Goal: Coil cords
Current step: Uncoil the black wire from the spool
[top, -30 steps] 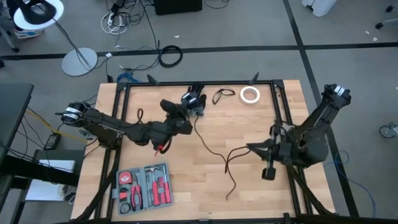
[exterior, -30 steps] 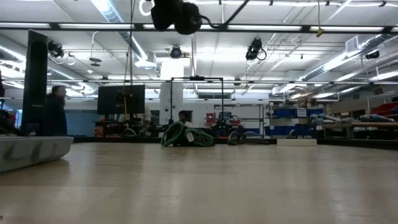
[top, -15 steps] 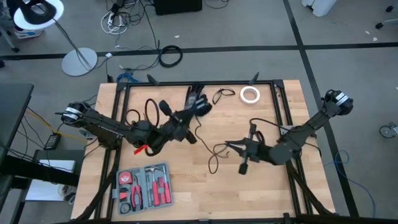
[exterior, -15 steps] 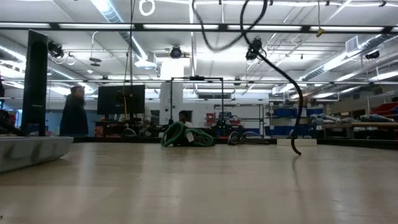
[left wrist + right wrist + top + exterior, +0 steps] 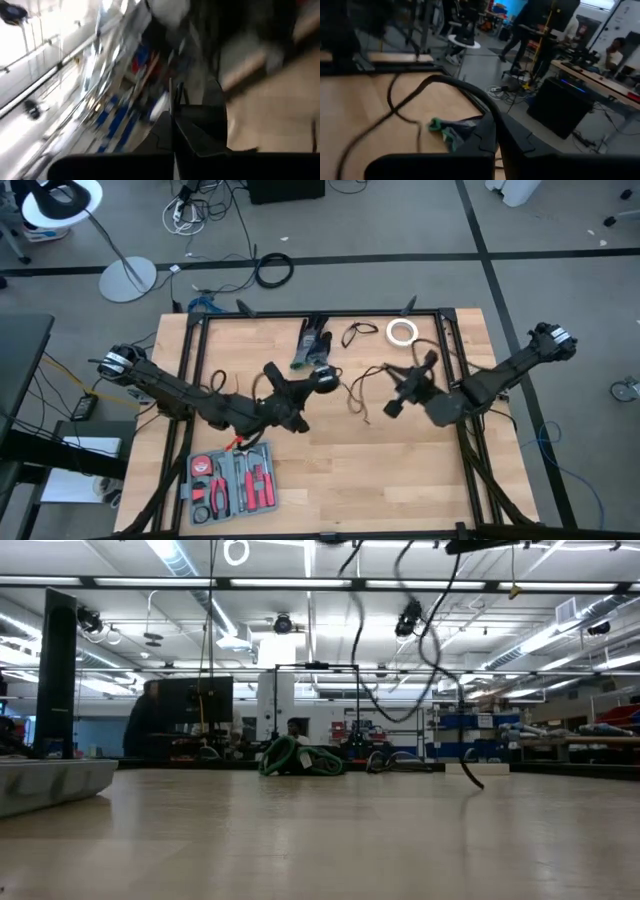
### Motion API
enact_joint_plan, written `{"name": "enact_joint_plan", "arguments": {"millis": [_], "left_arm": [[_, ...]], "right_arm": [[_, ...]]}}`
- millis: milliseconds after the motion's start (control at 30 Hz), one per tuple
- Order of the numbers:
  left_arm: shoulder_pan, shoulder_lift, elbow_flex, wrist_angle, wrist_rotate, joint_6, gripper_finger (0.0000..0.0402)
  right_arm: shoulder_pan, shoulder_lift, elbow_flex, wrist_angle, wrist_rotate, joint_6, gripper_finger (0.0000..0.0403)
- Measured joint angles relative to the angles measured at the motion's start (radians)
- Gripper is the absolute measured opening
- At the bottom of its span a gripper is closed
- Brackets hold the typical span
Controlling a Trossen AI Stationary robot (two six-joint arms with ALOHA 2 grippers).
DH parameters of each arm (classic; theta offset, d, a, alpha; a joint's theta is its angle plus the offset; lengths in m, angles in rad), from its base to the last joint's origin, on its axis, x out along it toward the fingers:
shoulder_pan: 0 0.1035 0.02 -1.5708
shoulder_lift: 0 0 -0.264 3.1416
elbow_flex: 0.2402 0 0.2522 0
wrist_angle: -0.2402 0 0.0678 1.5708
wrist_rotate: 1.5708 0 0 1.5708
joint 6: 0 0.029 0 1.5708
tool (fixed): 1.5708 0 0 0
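The thin black flexible cord (image 5: 362, 385) is strung in the air between the two arms, over the middle of the pale wooden counter (image 5: 400, 470). Its long axis runs left to right, from the left gripper (image 5: 322, 376) at mid-counter to the right gripper (image 5: 408, 385) just to its right, with a slack loop and a short tail sagging between them. In the low view it hangs as drooping curves, its tip near the counter top.

Both grippers lie close to the cord's ends, so neither is clearly nearer. Both pairs of fingers are pressed together; the cord's lift suggests both are pinching it, but that is a judgement only.

A pair of safety glasses (image 5: 356, 334) lies at the far edge beside a white tape roll (image 5: 402, 332), with a green and black bundle (image 5: 311, 344) to its left. A grey tool tray with red-handled tools (image 5: 231, 480) sits near left.

Half a second ago the right gripper was nearer and higher; it has swung farther in and toward the left gripper, shortening the span.
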Motion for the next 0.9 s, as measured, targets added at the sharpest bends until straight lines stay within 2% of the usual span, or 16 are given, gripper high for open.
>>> {"name": "enact_joint_plan", "arguments": {"millis": [167, 333, 500, 567, 767, 900], "left_arm": [[0.016, -0.001, 0.0, -0.102, -0.19, 0.067, 0.0], [0.06, -0.001, 0.0, -0.131, -0.285, 0.165, 0.0], [0.106, -0.001, 0.0, -0.132, -0.282, 0.187, 0.0], [0.115, -0.001, 0.0, -0.132, -0.262, 0.181, 0.0], [0.115, -0.001, 0.0, -0.079, -0.214, 0.182, 0.0], [0.109, -0.002, 0.0, -0.036, -0.227, 0.235, 0.0]], "right_arm": [[0.077, -0.081, 0.0, 0.016, 0.026, 0.0, 0.0005], [0.177, -0.105, 0.0, 0.102, 0.005, -0.038, 0.0005], [0.268, -0.09, 0.0, 0.25, -0.118, -0.133, 0.0007], [0.295, -0.08, 0.0, 0.282, -0.135, -0.148, 0.001], [0.324, -0.052, 0.0, 0.253, -0.138, -0.135, 0.0028], [0.324, -0.042, 0.0, 0.158, -0.152, -0.051, 0.0061]]}}
